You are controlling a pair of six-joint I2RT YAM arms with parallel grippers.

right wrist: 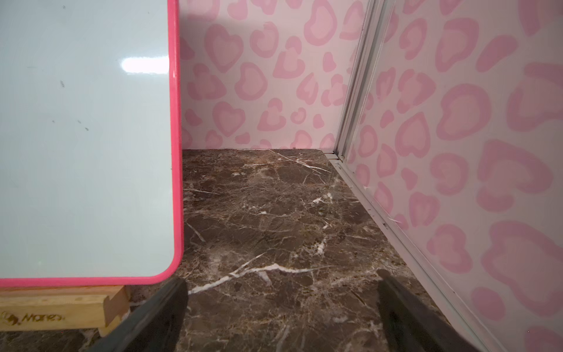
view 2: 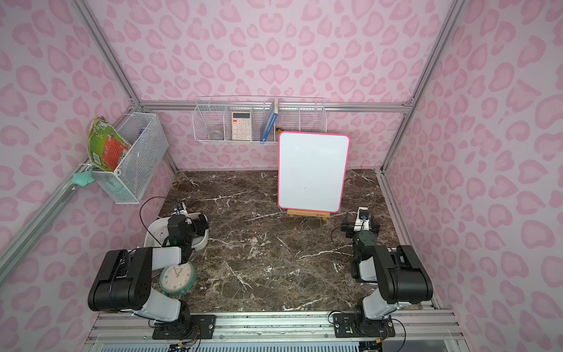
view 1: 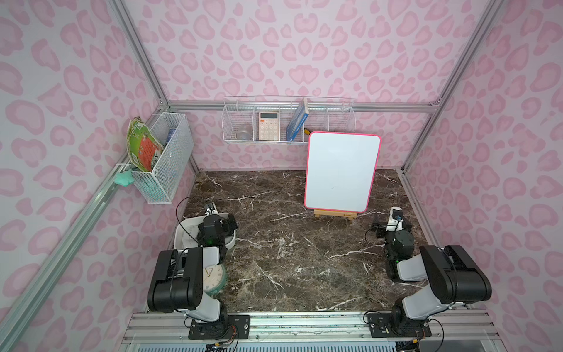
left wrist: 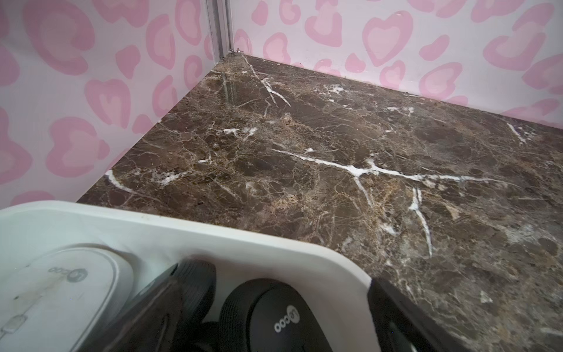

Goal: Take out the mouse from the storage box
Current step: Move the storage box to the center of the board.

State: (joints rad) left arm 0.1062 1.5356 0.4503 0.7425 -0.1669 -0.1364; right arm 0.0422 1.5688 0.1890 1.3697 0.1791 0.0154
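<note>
The white storage box (left wrist: 213, 225) stands on the marble table near the left wall, and its rim also shows in both top views (view 1: 179, 236) (view 2: 152, 228). In it lie a white mouse (left wrist: 61, 289) and a black mouse (left wrist: 274, 317), side by side. My left gripper (left wrist: 285, 275) hangs open over the box (view 1: 219, 219), and the black mouse sits between its two fingers. One finger is inside the box and the other is at the rim. The arm hides the black mouse in the top views. Far to the right, my right gripper (right wrist: 281, 279) (view 1: 393, 218) is open over bare marble.
A pink-framed whiteboard (view 1: 341, 170) on a wooden easel (right wrist: 61, 307) stands at the back, just left of the right gripper. A green-rimmed clock (view 1: 214, 277) lies under the left arm. Wire baskets hang on the back wall (view 1: 286, 122) and the left wall (view 1: 164, 155).
</note>
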